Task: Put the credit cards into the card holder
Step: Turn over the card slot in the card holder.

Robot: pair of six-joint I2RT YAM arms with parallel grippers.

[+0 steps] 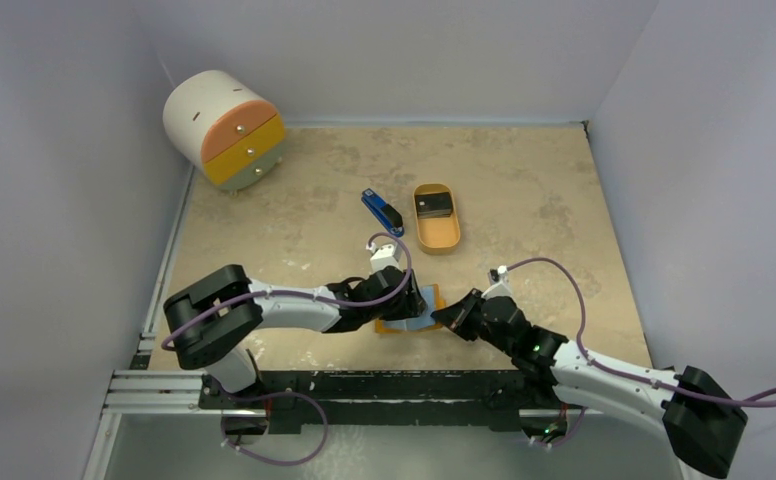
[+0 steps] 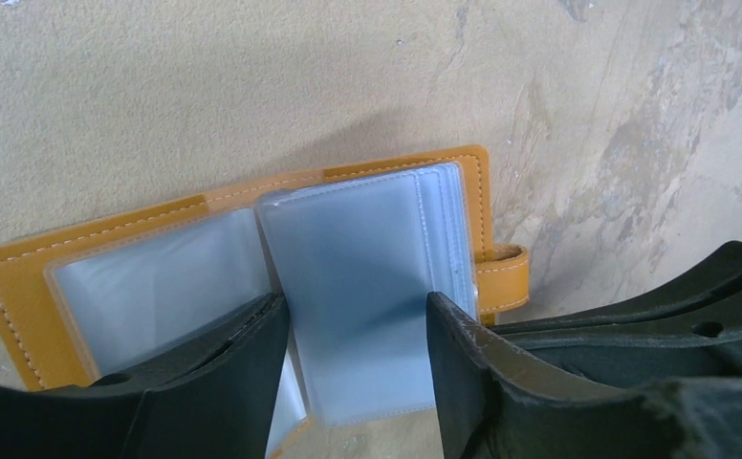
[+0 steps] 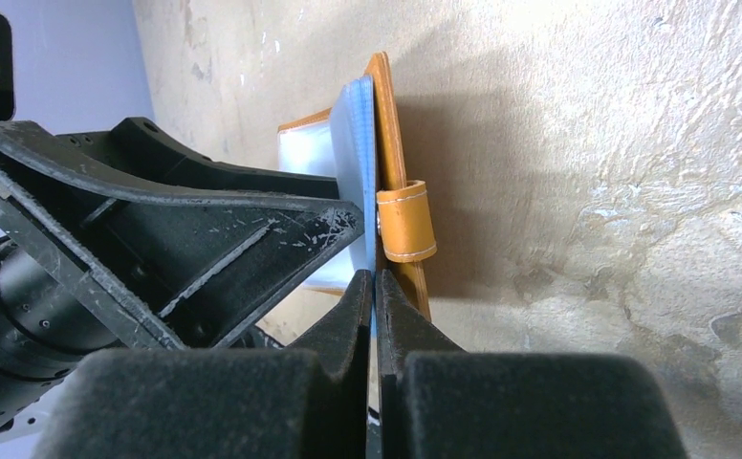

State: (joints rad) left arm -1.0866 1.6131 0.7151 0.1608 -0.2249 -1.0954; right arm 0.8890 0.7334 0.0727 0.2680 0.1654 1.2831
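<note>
Honestly, nothing legible in any of the views. The card holder (image 2: 348, 277) is just orange leather with cloudy clear sleeves, and I can't make out a logo or any print on it. The dark credit card (image 1: 434, 206) sits in the orange tray (image 1: 437, 240), around 12 o'clock from the holder, and it's way too small to read anything off it. Same deal with the blue stapler (image 1: 383, 212) at about 11 o'clock: if there's a brand mark on it, it can't be read.
</note>
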